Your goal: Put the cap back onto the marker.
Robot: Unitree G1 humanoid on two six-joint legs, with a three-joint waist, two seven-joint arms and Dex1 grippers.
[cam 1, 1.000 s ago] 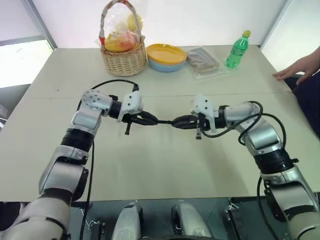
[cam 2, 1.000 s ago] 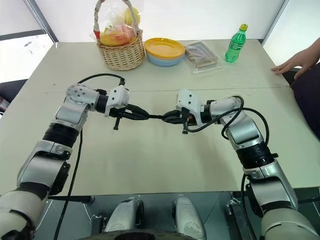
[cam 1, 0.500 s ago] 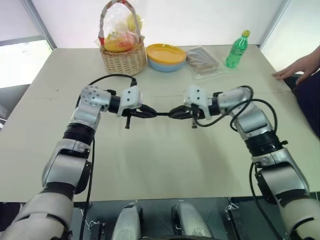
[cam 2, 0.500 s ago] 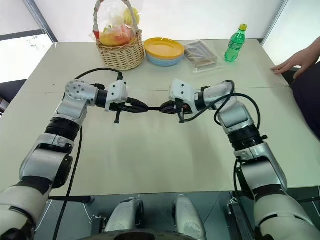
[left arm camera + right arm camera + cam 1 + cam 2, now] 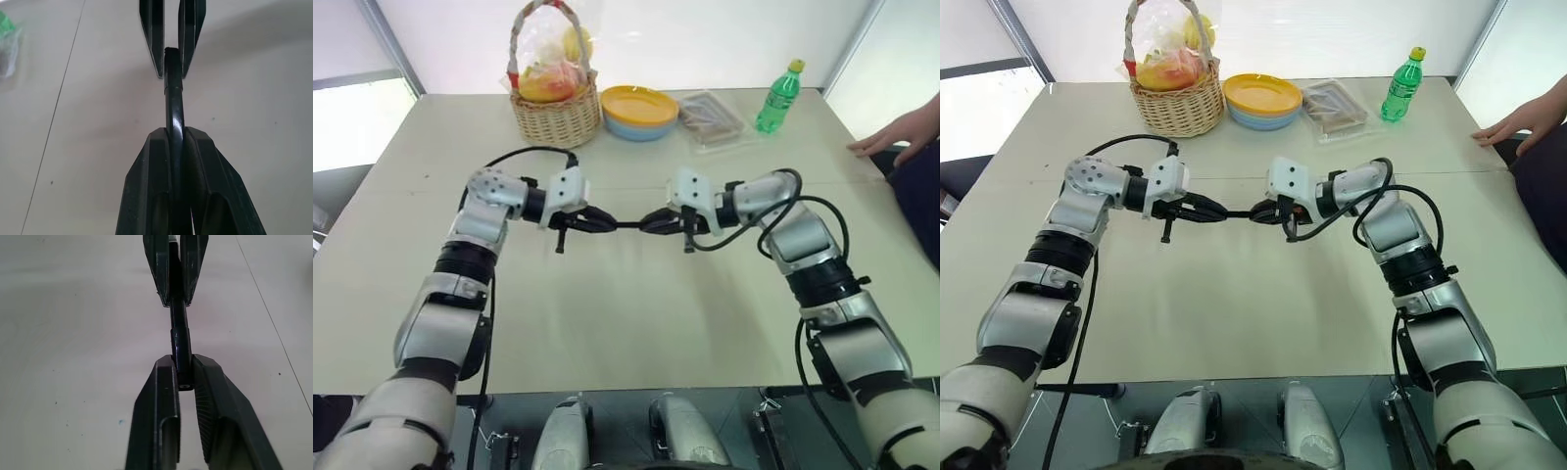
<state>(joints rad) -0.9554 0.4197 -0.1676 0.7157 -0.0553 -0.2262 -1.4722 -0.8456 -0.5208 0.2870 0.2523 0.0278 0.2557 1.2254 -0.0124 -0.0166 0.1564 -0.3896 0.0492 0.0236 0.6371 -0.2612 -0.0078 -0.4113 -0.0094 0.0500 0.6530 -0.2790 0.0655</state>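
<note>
The marker (image 5: 174, 115) hung level above the middle of the counter (image 5: 636, 313), clamped at its left end between the shut fingers of the left claw (image 5: 607, 223). The cap (image 5: 182, 357) sat on the marker's right end, seemingly pushed on, with a faint seam where the two met. The right claw (image 5: 649, 223) faced the left one from the right, tip to tip along one line; its fingers stood slightly parted around the cap's end, and whether they were gripping it or just flanking it I could not tell. By my reading the capping step was at or near its finish, the release being the part in hand. The next move would call for the right claw to open wider and draw straight back to the right, without tugging the cap off, while the left kept its hold on the marker. On the far side of the counter stood a basket (image 5: 555, 116), stacked plates (image 5: 639, 110), a clear tray (image 5: 710, 119) and a green bottle (image 5: 777, 99); a person's hand (image 5: 891, 137) rested at the far right edge.
</note>
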